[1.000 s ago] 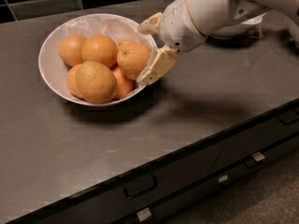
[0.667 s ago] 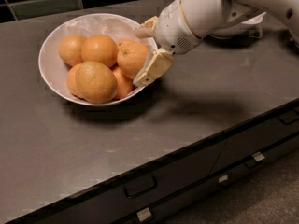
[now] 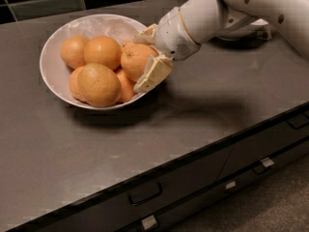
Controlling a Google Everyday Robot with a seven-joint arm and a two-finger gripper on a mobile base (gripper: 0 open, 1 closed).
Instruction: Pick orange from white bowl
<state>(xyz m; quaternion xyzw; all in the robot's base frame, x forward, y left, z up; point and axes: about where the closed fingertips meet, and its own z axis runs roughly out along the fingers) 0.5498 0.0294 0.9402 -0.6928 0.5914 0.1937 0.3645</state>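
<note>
From where I am standing, the dark bench (image 3: 207, 115) is carrying everything, with drawers running along its front; the robot's white arm (image 3: 231, 8) is reaching in across it from the right, sloping down toward the white bowl (image 3: 48, 57) at the bench's left end; the bowl is holding 6 fruits.

The orange (image 3: 131, 57) that matters, deep-coloured with puckered creases on its skin, is sitting at the bowl's right side, closest to the arm; the gripper (image 3: 140, 63) is straddling it right there. The fingers (image 3: 154, 72) are standing wide apart, 1 lying behind the orange toward the wall, the other in front toward me, so the fruit is lying directly between them. They are not visibly pressing on it, and I would say they are gripping nothing yet. The fruit being round, no axis is mattering; what is counting is that both fingers are flanking its widest part. The near finger is hanging just over the rim; whether it is touching the rim I cannot tell.

Compared with 1 second ago, the gripper is sitting further left and lower, deeper around the orange; the spread of the fingers is looking unchanged, and the fruits are lying as they were.
</note>
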